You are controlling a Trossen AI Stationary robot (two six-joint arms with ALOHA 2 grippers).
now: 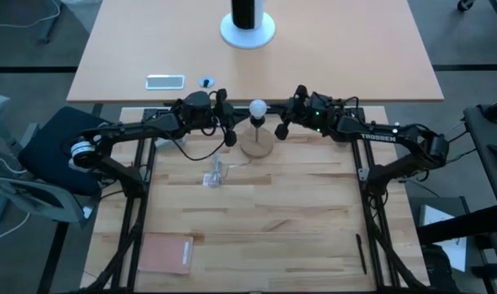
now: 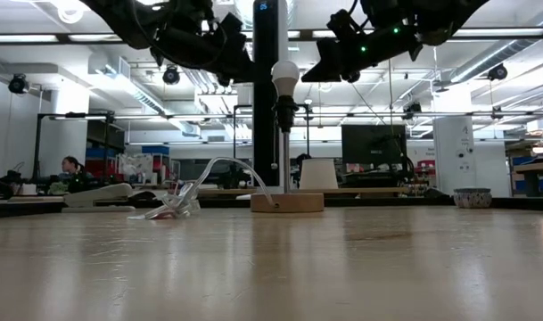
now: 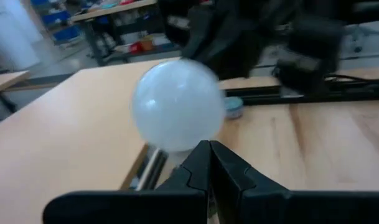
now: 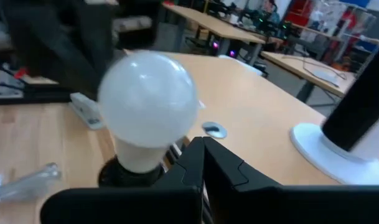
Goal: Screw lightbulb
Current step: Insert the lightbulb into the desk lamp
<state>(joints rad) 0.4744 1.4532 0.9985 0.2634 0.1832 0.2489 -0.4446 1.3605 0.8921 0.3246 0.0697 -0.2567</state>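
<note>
The frosted white lightbulb (image 1: 258, 107) sits upright in the black socket stem (image 2: 283, 116), which stands on a round wooden base (image 1: 257, 144). My left gripper (image 1: 229, 129) hangs just to the bulb's left at about bulb height, fingers shut; the bulb (image 3: 177, 102) is left of centre in its wrist view. My right gripper (image 1: 282, 126) hangs just to the bulb's right, fingers shut, with the bulb (image 4: 149, 99) close ahead of it. In the low view both grippers (image 2: 238, 55) (image 2: 323, 69) stand apart from the bulb (image 2: 284, 76).
A clear plastic wrapper (image 1: 215, 175) lies on the table left of the wooden base. A brown card (image 1: 166, 253) and a dark pen (image 1: 361, 253) lie near the front edge. On the far table are a phone (image 1: 165, 81) and a white round stand (image 1: 247, 28).
</note>
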